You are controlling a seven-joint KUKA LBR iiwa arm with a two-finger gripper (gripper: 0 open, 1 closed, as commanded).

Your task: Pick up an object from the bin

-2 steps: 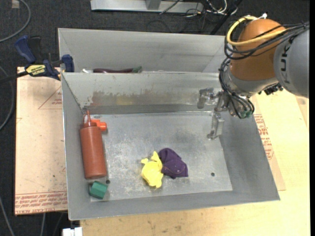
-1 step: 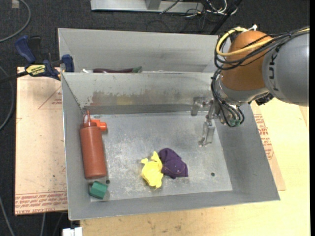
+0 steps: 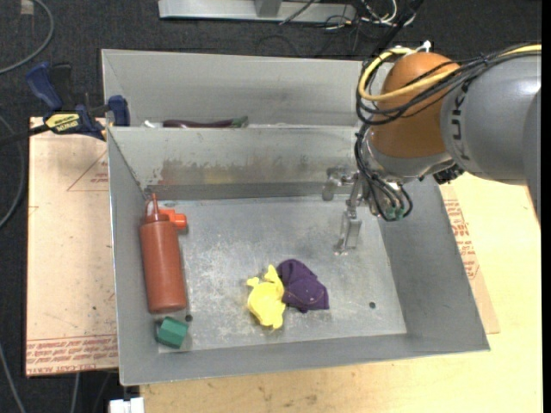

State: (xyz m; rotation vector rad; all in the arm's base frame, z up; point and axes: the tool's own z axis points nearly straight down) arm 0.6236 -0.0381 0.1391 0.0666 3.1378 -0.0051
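While gripper (image 3: 346, 248) hangs above bin (image 3: 258, 231) floor — fingers (image 3: 348, 226) apart — purple cloth (image 3: 306, 286) (touching yellow cloth (image 3: 267, 301)) lies near.

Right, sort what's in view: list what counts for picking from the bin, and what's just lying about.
For the job:
gripper, over bare floor in the right part of the bin
purple crumpled thing, nearest it
yellow crumpled thing
red-brown bottle
green block

Lying about:
cables and grey metal bar, beyond the bin

Grey bin (image 3: 258, 222) holds brown bottle (image 3: 164, 269), green block (image 3: 172, 331) at left, yellow lump (image 3: 267, 301) touching purple lump (image 3: 305, 286) mid-front
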